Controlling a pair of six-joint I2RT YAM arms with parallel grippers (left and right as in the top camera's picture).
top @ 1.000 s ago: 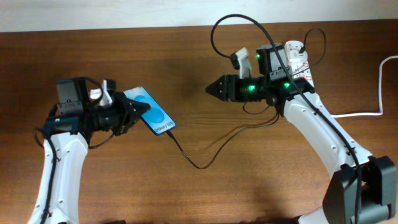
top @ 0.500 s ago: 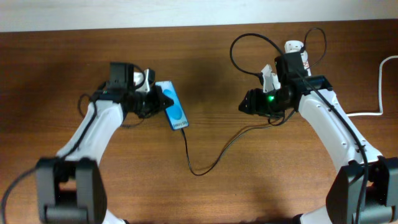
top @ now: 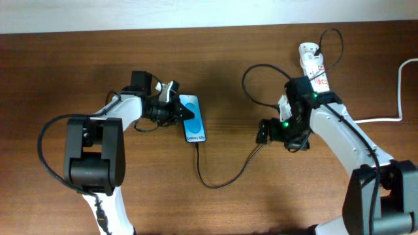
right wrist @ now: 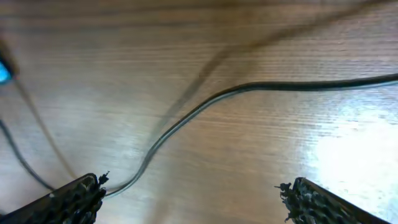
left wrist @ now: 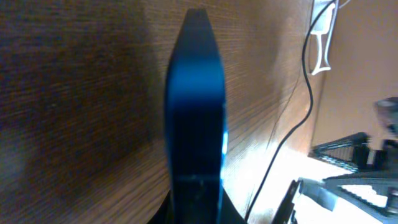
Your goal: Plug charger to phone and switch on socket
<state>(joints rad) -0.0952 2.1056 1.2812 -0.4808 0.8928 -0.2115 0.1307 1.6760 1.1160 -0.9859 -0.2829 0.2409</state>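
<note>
The phone (top: 193, 117) lay left of centre on the worktop (top: 274, 202). Within the last second it had shifted right and turned nearly square, with the charger (right wrist: 261, 86) seated at its lower edge. The left tool (top: 177, 111) was clenched on its side. The right tool (right wrist: 193, 202), released, had dropped away from the socket (top: 313, 60); switching probably remained.

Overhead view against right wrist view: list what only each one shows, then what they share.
Only overhead: the socket and the left gripper closed on the phone. Only right wrist: a close look at the right gripper, fingers spread wide, nothing between them. Both: the black charger cable lying on the wooden table.
</note>
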